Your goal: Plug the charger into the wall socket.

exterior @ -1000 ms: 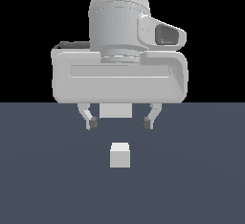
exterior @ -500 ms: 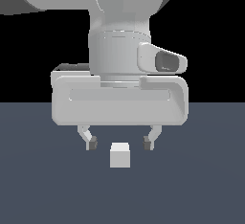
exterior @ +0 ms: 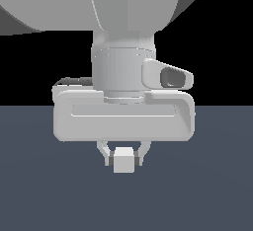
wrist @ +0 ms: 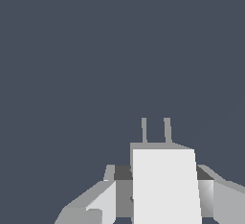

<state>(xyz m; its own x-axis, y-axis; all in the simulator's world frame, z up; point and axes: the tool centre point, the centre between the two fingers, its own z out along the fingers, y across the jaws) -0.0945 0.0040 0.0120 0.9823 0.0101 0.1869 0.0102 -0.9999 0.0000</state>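
Note:
The charger (exterior: pixel 123 160) is a small light-grey cube on the dark floor, directly under the big white hand. My gripper (exterior: pixel 123 163) has come down over it, with a finger pressed against each side of the cube. In the wrist view the charger (wrist: pixel 164 185) fills the space between the fingers (wrist: pixel 98 203), and its two thin prongs (wrist: pixel 155 130) point away from the camera. The gripper (wrist: pixel 165 206) is shut on the charger. The wall socket is hidden from both views.
The dark blue-grey floor (exterior: pixel 212 195) spreads flat all around the cube. The arm's white body (exterior: pixel 123 119) fills the upper middle of the exterior view and blocks what lies behind it.
The hand has dropped lower over the cube and the fingers have closed in from a wide stance onto its sides. The pale panel seen behind the fingers earlier is now covered by the hand.

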